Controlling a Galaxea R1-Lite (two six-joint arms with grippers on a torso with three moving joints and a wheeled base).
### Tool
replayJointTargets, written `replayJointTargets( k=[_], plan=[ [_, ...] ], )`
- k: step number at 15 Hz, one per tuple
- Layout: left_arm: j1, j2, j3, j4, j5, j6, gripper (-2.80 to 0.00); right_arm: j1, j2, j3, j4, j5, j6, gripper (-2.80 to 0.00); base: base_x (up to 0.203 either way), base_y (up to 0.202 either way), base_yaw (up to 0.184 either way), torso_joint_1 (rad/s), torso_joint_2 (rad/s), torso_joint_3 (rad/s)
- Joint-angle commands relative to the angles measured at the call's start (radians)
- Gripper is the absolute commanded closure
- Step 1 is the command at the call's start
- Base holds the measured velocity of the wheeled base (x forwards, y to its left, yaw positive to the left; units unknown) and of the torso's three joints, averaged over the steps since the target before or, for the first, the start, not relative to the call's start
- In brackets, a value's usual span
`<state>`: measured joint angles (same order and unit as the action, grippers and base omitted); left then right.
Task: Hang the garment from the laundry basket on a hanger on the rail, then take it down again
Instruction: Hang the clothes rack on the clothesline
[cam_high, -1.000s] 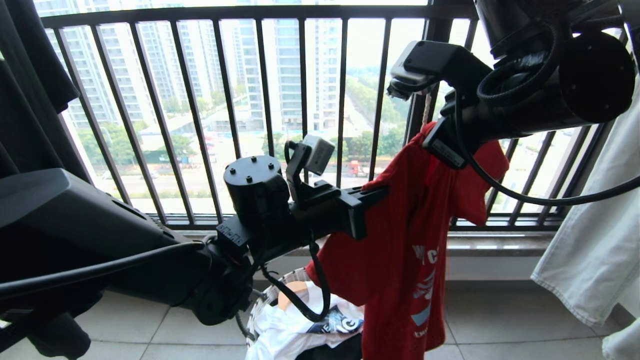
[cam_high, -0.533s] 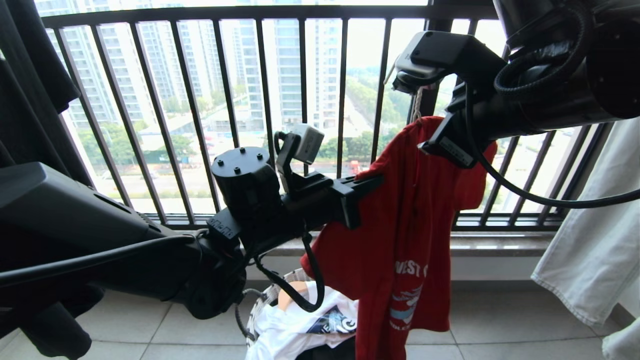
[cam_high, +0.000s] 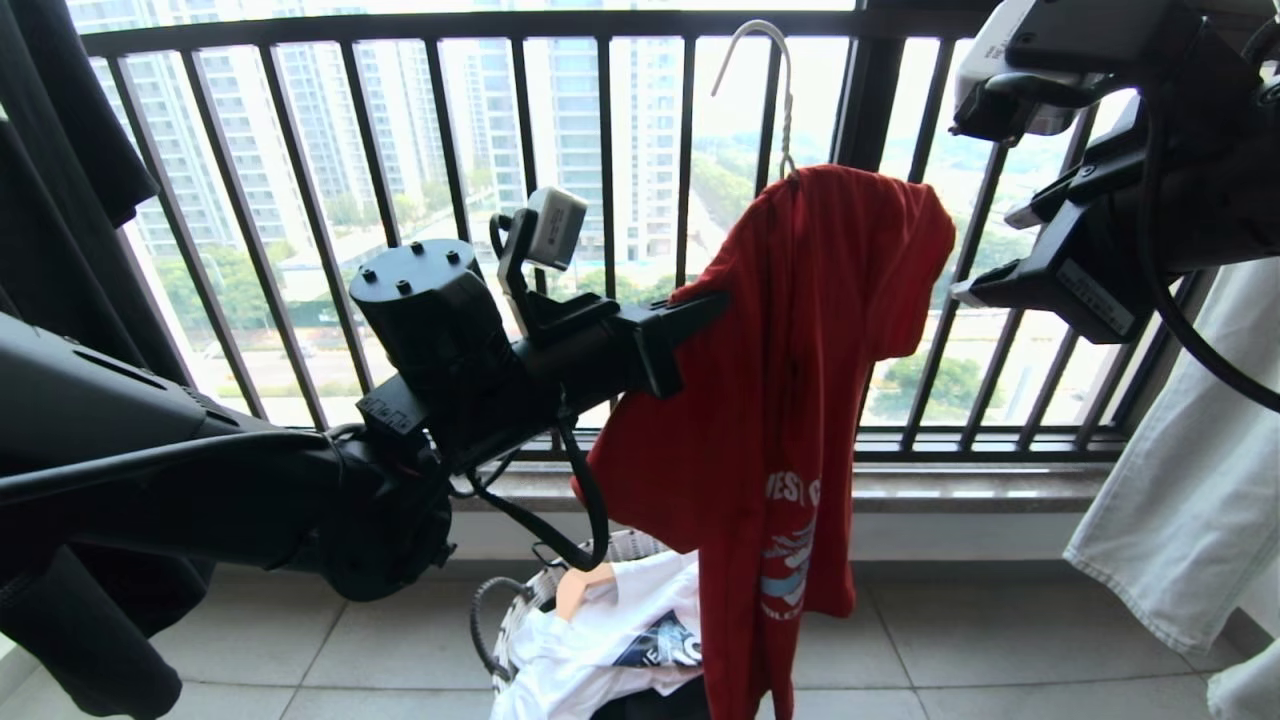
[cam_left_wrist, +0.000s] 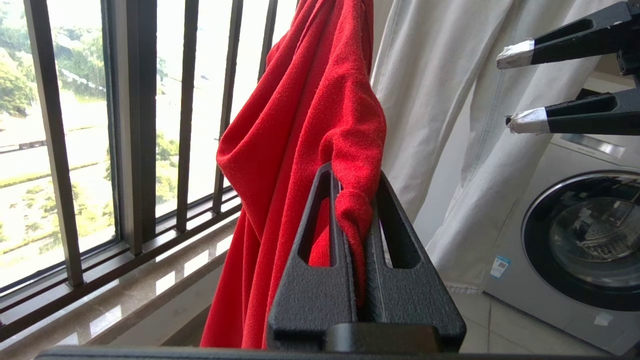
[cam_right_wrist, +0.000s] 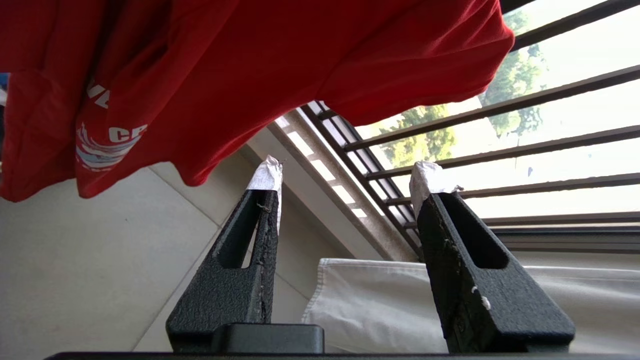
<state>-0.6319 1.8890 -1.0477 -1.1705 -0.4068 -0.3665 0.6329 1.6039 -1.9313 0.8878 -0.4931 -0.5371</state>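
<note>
My left claw is pinching a fold of the red garment, its two fingers pressed together with the cloth bunched between them. In the head view this claw is reaching in from the left at mid-height and meeting the shirt at its left edge. The garment is hanging lengthwise in front of the black window railing, draped over the hanger, whose off-white hook and twisted neck are standing up above the collar. I cannot tell from these views what the hook is resting on; the rail is not showing. The white lettering and white-blue graphic are facing outward on the lower part of the shirt.

My right claw is standing part-way open with nothing between its tape-tipped fingers. It is sitting clear of the garment, whose sleeve and hem are hanging near it without touching. In the head view the right arm is occupying the upper right corner, apart from the shirt's right shoulder.

The laundry basket is sitting on the tiled floor below the left arm, just beside the shirt's lower hem. A white T-shirt with blue print is lying in it. A pale hanging cloth is filling the right edge, and a washing machine is showing behind it in the left wrist view.
</note>
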Motion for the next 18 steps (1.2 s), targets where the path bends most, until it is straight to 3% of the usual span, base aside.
replayJointTargets(
  k=[1,3,5,9,11,12,15,18],
  plan=[
    [0.003,-0.063,0.008,0.043,-0.008,-0.018,0.00,-0.056,-0.036,0.003,0.021,0.053,0.052,0.00,0.000,0.000,0.000,0.000,0.00,0.000],
    [0.005,-0.110,0.037,0.099,-0.089,-0.055,0.00,-0.091,-0.048,-0.001,0.023,0.126,0.091,0.00,0.000,0.000,0.000,0.000,0.00,0.000],
    [0.019,-0.135,0.070,0.103,-0.196,-0.096,0.00,-0.089,-0.081,0.004,0.025,0.143,0.103,0.00,0.000,0.000,0.000,0.000,0.00,0.000],
    [0.039,-0.127,0.084,0.107,-0.287,-0.131,0.00,-0.085,-0.122,0.051,0.029,0.201,0.106,0.00,0.000,0.000,0.000,0.000,0.00,0.000],
    [0.068,-0.125,0.100,0.104,-0.379,-0.149,0.00,-0.094,-0.136,0.070,0.027,0.203,0.075,0.00,0.000,0.000,0.000,0.000,0.00,0.000],
    [0.085,-0.122,0.107,0.103,-0.424,-0.152,0.00,-0.095,-0.155,0.078,0.028,0.206,0.036,-2.80,0.000,0.000,0.000,0.000,0.00,0.000],
    [0.097,-0.110,0.120,0.103,-0.505,-0.171,0.00,-0.095,-0.167,0.085,0.052,0.237,0.009,-2.80,0.000,0.000,0.000,0.000,0.00,0.000],
    [0.140,-0.109,0.132,0.103,-0.630,-0.172,0.00,-0.110,-0.165,0.082,0.107,0.384,-0.047,-2.80,0.000,0.000,0.000,0.000,0.00,0.000]
  ],
)
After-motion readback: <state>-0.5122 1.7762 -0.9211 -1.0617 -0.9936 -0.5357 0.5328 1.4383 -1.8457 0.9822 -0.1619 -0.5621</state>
